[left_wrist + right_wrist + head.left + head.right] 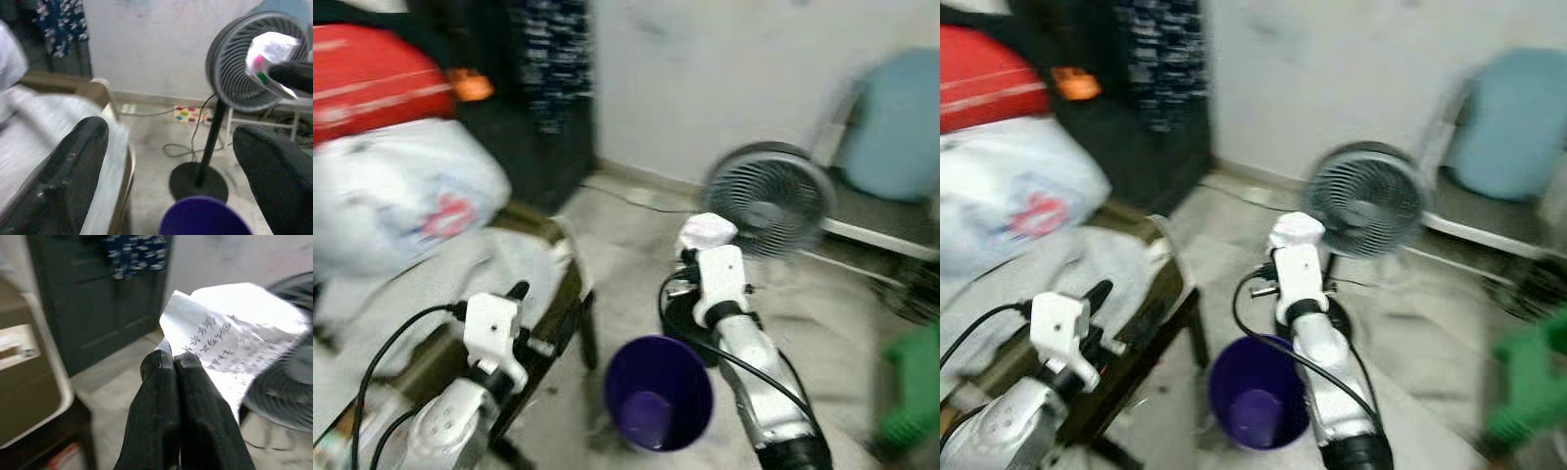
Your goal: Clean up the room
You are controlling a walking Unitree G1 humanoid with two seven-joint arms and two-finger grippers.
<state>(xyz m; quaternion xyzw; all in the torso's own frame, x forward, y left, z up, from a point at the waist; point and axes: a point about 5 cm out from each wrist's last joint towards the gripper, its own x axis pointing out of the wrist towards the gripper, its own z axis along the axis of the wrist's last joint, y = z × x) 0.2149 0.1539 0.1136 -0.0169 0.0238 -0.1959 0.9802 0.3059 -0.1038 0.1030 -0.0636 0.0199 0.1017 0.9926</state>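
- The paper [234, 328], a crumpled white sheet with writing on it, is pinched in the right gripper [173, 363], held up in front of the fan [770, 198].
- Left gripper [171, 147]: fingers spread wide, holding nothing, above the table's edge [563, 294].
- Purple bin [658, 394]: on the floor between both arms.

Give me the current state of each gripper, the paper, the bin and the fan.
Right gripper: shut on the paper, raised beyond the bin.
Paper: crumpled, pinched at its edge.
Left gripper: open, empty.
Purple bin: upright on the floor, looks empty.
Fan: standing upright; running or not, can't tell.
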